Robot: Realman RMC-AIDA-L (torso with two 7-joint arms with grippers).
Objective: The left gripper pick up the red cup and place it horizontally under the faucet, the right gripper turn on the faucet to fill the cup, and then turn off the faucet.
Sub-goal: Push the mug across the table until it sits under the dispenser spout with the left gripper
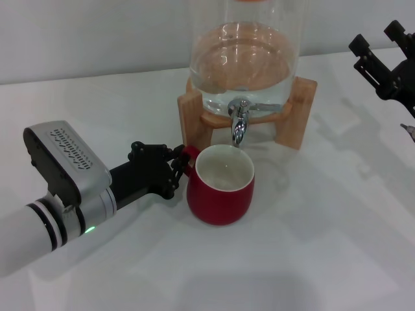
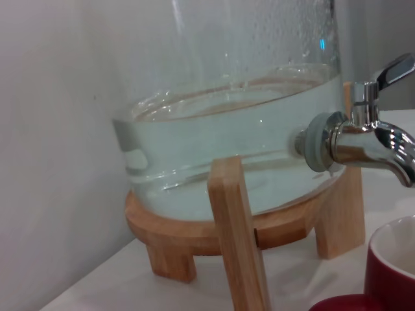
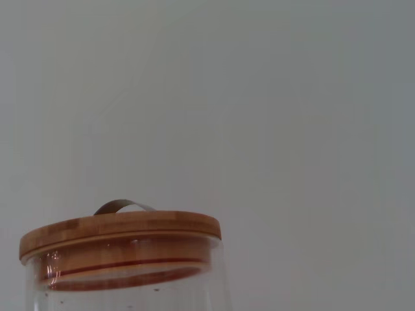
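Observation:
The red cup (image 1: 220, 186) stands upright on the white table, its white inside showing, directly below the spout of the chrome faucet (image 1: 238, 123). My left gripper (image 1: 179, 162) reaches in from the left, and its black fingers are shut on the cup's small handle. No water runs from the spout. In the left wrist view the faucet (image 2: 363, 139) with its thin lever sits close above the red cup (image 2: 389, 272). My right gripper (image 1: 377, 37) hangs in the air at the far right, well away from the faucet, with its knobbed tips apart.
The glass dispenser (image 1: 246, 58), partly filled with water, rests on a wooden stand (image 1: 295, 113) right behind the cup. Its wooden lid (image 3: 120, 234) shows in the right wrist view. A pale wall runs behind the table (image 1: 311, 246).

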